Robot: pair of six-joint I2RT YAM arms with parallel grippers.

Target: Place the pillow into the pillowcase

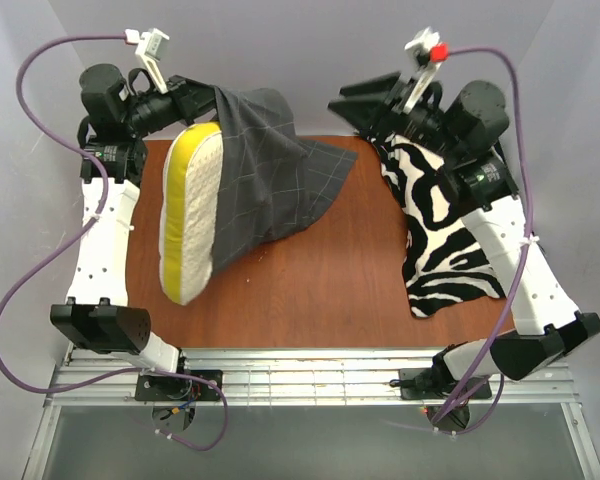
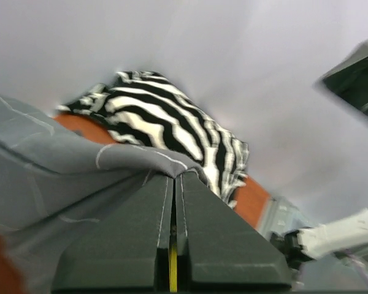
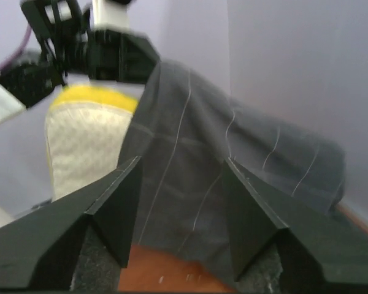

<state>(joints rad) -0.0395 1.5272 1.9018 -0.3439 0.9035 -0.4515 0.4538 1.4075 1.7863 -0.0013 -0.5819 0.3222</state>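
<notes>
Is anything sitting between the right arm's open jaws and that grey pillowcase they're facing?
Nothing visible. In the right wrist view the pillowcase hangs straight ahead of the open right jaws, with only air and a strip of bare table between. The zebra-striped fabric lies back behind them, not in that gap.

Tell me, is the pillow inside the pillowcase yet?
Not fully: the pillow shows its bare dimpled face and yellow edge, the pillowcase covering only one side.

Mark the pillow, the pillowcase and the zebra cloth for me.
pillow [image 1: 190, 220], top view, on its dimpled cream face.
pillowcase [image 1: 270, 180], top view, on the draped grey middle.
zebra cloth [image 1: 445, 250], top view, on the middle of the striped fabric.
</notes>
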